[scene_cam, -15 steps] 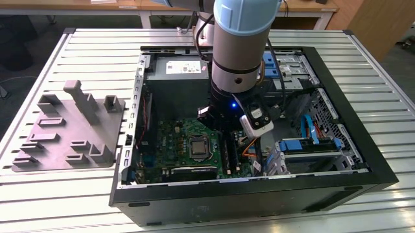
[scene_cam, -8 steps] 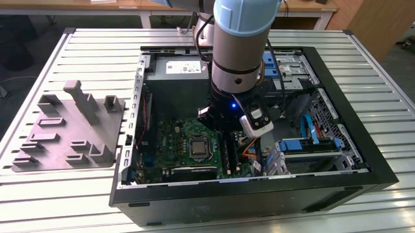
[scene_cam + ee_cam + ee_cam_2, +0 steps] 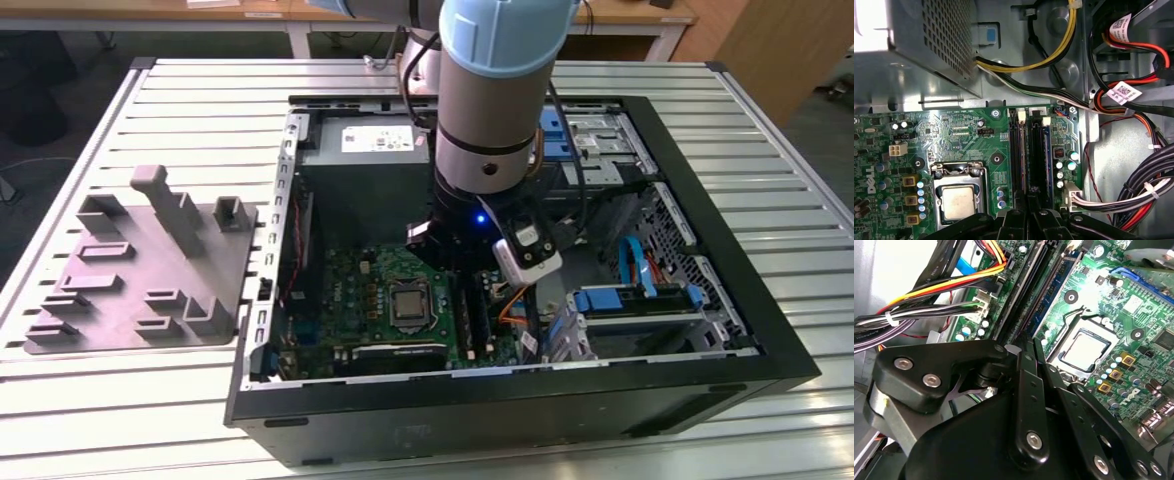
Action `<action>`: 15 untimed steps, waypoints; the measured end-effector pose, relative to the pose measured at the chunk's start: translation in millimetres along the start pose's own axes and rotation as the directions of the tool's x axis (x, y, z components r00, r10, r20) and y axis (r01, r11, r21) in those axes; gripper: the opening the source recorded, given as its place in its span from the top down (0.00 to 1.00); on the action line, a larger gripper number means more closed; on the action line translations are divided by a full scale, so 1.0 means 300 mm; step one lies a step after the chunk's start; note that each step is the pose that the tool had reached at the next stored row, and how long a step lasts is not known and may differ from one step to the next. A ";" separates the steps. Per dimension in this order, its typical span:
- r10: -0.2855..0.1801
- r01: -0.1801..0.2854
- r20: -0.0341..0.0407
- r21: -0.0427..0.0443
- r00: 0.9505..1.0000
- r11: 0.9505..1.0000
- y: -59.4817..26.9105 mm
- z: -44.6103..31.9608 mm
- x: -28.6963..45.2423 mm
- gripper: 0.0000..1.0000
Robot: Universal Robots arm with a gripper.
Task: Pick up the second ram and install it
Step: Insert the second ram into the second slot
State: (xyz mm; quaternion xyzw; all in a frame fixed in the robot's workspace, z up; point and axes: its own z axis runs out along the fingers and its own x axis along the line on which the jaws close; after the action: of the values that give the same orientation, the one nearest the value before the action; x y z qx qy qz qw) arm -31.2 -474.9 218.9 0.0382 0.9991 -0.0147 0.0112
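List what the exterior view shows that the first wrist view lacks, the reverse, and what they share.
Exterior view: the arm, the grey tray beside the computer case, the slatted table. First wrist view: white tags on red and black cables, and a yellow cable. Shared: the green board with its silver socket, and the grey power box.

Green motherboard [image 3: 954,130] carried a silver processor socket [image 3: 958,200] beside two dark parallel memory slots [image 3: 1021,150]. The black pincer [image 3: 1029,205] stood over one end of the slots. A perforated grey power-supply box [image 3: 929,45] bordered the board, and yellow-and-black cables [image 3: 1054,55] ran from it.
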 end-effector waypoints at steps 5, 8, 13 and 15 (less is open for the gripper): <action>0.000 0.000 0.000 0.000 1.000 1.000 0.000 0.003 0.000 0.87; 0.000 0.000 0.000 0.000 1.000 1.000 0.000 0.003 0.000 0.87; 0.000 0.000 0.000 0.000 1.000 1.000 0.000 0.004 0.000 0.87; 0.000 0.000 0.000 -0.001 1.000 1.000 0.000 0.004 0.000 0.87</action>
State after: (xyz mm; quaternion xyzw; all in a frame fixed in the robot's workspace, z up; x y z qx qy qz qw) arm -31.2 -474.9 217.6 0.0382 0.9991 -0.0141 0.0114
